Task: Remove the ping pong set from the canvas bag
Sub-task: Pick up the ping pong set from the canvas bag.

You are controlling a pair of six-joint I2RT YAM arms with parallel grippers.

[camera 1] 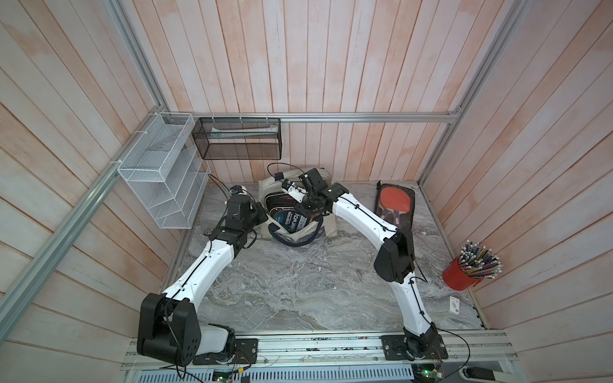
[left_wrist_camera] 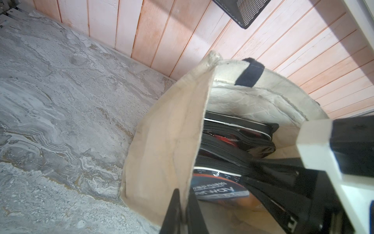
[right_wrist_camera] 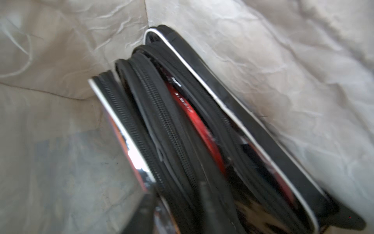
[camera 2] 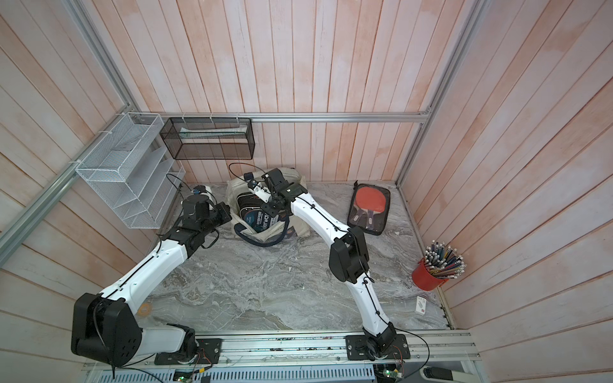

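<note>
Left wrist: L jaws pinch canvas bag (left_wrist_camera: 166, 131) rim.

One canvas bag (left_wrist_camera: 166, 141), at least three zipped cases (right_wrist_camera: 172, 125) in it, one case (camera 1: 410, 215) on the worktop (camera 1: 298, 282) with two paddles (camera 1: 396, 198), one red cup (camera 1: 456, 277), two mesh racks (camera 1: 159, 172)

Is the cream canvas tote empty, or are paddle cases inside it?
Not empty: black zippered paddle cases stand on edge inside the cream canvas bag.

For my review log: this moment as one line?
left gripper: pinching canvas bag rim | right gripper: inside bag, over zippered paddle cases
</note>
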